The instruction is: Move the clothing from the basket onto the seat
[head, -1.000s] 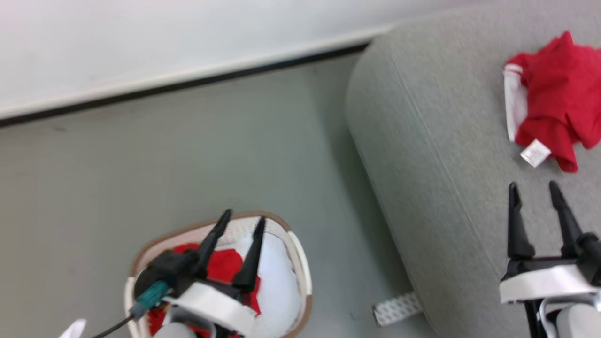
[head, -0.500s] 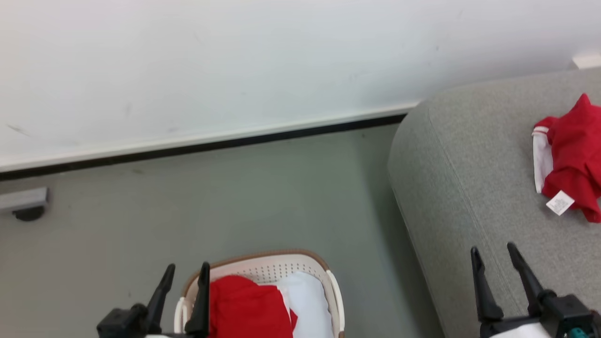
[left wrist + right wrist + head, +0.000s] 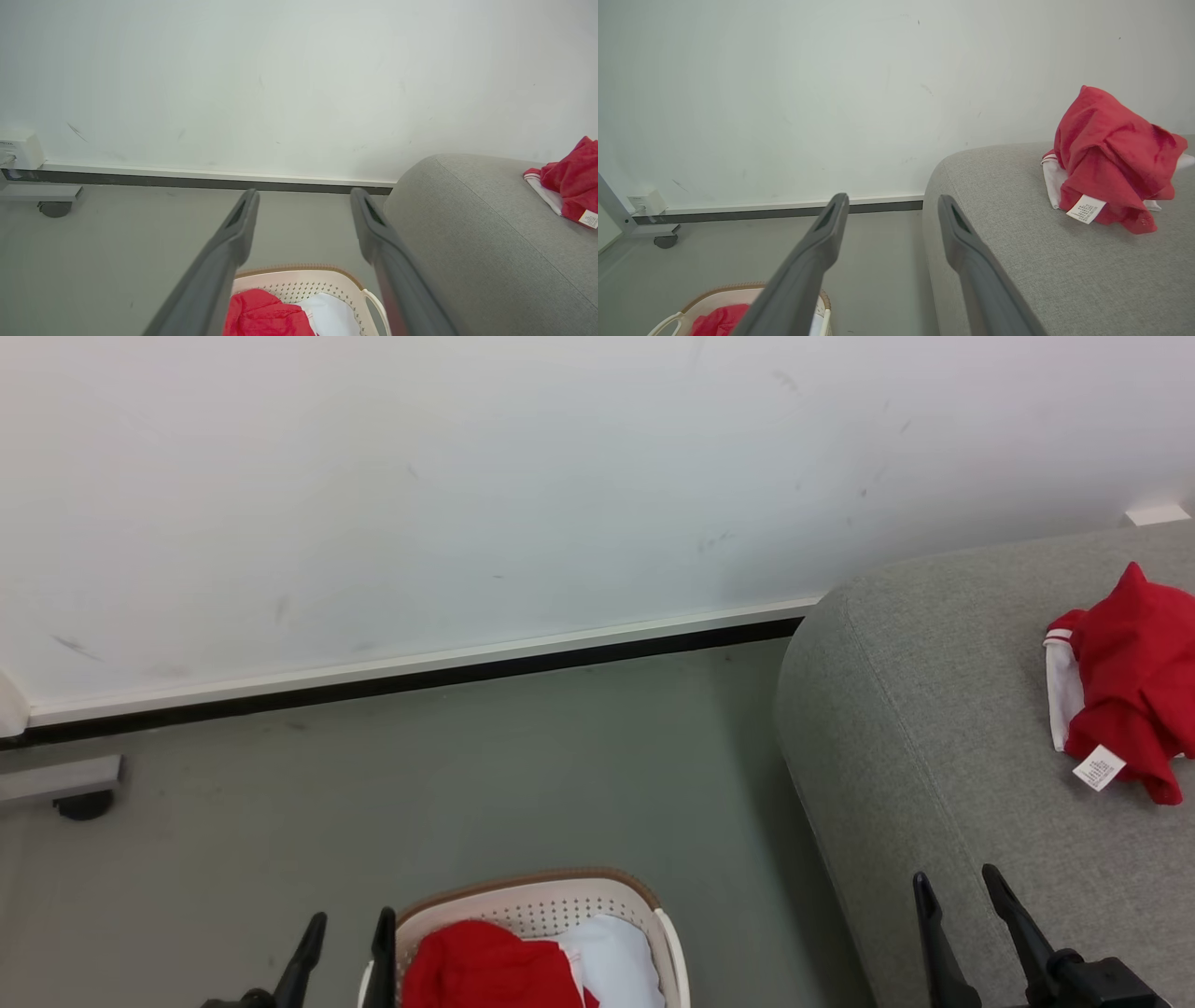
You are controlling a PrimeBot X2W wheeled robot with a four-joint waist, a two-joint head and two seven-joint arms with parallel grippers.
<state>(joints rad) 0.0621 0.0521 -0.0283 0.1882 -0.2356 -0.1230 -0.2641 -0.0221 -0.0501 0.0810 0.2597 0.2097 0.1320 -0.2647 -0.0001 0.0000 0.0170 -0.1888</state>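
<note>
left end effector [image 3: 352, 919] released, empty | right end effector [image 3: 955, 875] released, empty, over grey woven-fabric seat [image 3: 934, 728] | bright red soft garment [image 3: 476, 971] bunched in cream perforated plastic basket [image 3: 560, 898], just right of left end effector, the nearer arm; long axis unclear, cropped | second red garment [image 3: 1130, 672] on seat

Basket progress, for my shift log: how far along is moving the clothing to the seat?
Done: one red garment lies on the seat. In hand: nothing; the left hand and right hand are open and empty. Left: another red piece, beside white fabric, sits in the basket.
</note>
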